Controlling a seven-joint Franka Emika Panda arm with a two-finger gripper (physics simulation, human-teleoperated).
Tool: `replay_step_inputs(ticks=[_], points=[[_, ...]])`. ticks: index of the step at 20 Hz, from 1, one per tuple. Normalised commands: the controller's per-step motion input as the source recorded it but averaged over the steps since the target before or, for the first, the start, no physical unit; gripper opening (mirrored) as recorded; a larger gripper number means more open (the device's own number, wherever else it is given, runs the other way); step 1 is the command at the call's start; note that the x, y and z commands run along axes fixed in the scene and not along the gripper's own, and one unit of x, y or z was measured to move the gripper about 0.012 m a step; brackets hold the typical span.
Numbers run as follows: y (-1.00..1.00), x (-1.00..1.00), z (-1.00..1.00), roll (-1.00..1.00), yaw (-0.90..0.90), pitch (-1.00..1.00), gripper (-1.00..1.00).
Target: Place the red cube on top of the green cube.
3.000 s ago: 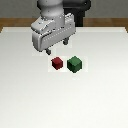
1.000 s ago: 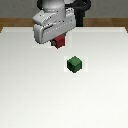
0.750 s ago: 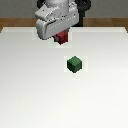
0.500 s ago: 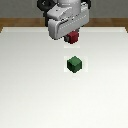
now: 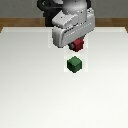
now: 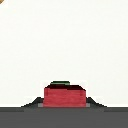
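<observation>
One gap decides my next move: the red cube (image 5: pixel 78 45), clamped in my gripper (image 5: pixel 77 46), hangs in the air above the white table (image 5: pixel 25 85), while the green cube (image 5: pixel 75 64) sits on that table below it and a little toward the exterior view's left. In the wrist view the red cube (image 6: pixel 64 96) fills the space between my fingers, and only a thin strip of the green cube (image 6: pixel 61 83) peeks out past its far edge, so I judge I am nearly but not exactly overhead. I should close that small offset before lowering.
</observation>
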Motion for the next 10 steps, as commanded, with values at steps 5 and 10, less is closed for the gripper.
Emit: replay_step_inputs(ticks=[5, 10], points=[[0.0, -0.4, 0.0, 0.0, 0.0, 0.0, -1.0], [-0.2, 0.0, 0.0, 0.0, 0.0, 0.0, -1.0]])
